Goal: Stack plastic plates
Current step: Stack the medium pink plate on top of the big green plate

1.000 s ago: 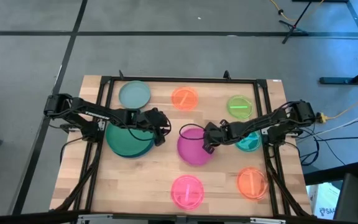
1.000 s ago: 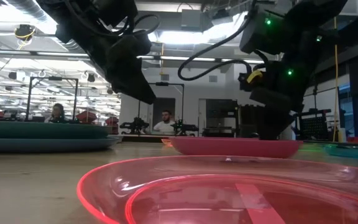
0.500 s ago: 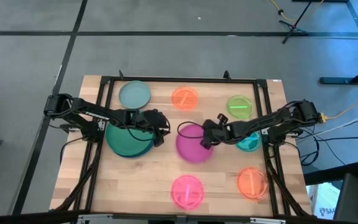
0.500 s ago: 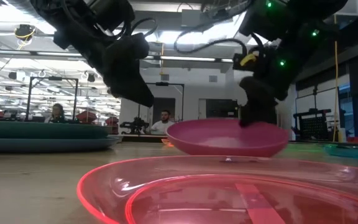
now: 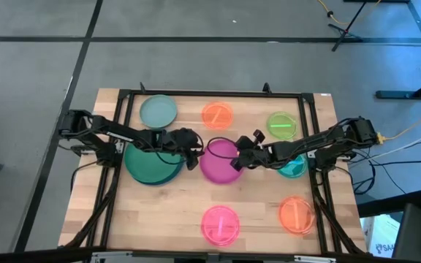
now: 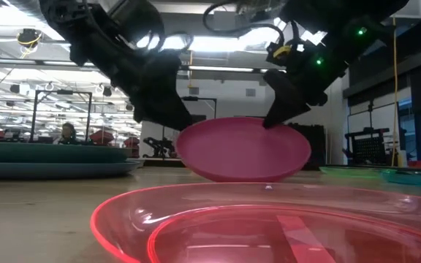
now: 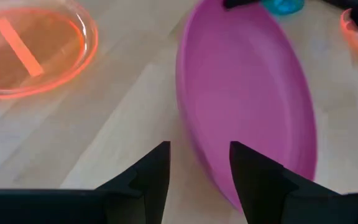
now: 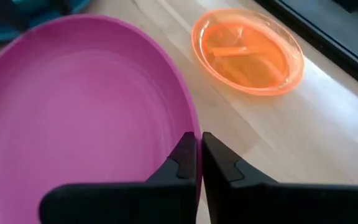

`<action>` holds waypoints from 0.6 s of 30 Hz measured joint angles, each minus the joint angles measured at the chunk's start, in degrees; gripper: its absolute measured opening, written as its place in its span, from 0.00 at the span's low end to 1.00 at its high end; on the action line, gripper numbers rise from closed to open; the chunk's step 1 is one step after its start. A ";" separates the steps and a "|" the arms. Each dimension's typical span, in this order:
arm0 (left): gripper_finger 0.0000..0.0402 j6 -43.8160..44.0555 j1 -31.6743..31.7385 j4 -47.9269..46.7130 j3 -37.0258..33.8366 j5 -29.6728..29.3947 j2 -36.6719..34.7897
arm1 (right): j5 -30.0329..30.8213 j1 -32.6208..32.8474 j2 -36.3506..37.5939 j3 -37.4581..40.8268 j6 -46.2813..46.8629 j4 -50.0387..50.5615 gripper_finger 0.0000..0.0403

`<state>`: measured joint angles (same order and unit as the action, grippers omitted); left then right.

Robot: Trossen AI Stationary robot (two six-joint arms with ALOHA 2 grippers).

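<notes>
Now, right end effector (image 8: 197, 163) clamped on tilted magenta plate's (image 8: 86, 106) rim, left end effector (image 7: 199, 168) open beside it.

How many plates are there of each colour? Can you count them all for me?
Orange plates: 2
Pink plate: 1
Lime plate: 1
Magenta plate, held at its rim by the right gripper: 1
Small teal plate: 1
Pale blue-grey plate: 1
Large green plate: 1
Large blue plate under the green one: 1
Total: 9

Overhead looks straight down; low sits level at tabletop; wrists close; all share magenta plate (image 5: 220, 161)
</notes>
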<state>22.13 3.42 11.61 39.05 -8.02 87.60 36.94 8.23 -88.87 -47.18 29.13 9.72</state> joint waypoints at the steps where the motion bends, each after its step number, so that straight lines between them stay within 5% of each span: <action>1: 0.39 0.02 0.00 1.24 0.11 0.14 0.90 | 0.06 0.00 -0.01 0.00 -0.50 -0.53 0.00; 10: 0.38 -3.65 0.00 1.95 3.17 0.43 6.66 | 0.01 0.00 0.00 0.02 -1.04 -1.19 0.00; 18: 0.15 -5.52 0.26 1.56 3.23 -0.90 6.52 | 0.01 0.06 0.01 0.01 -0.91 -1.51 0.01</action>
<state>16.62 3.69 13.17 42.28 -8.92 94.13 36.95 8.29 -88.86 -47.17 28.22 8.21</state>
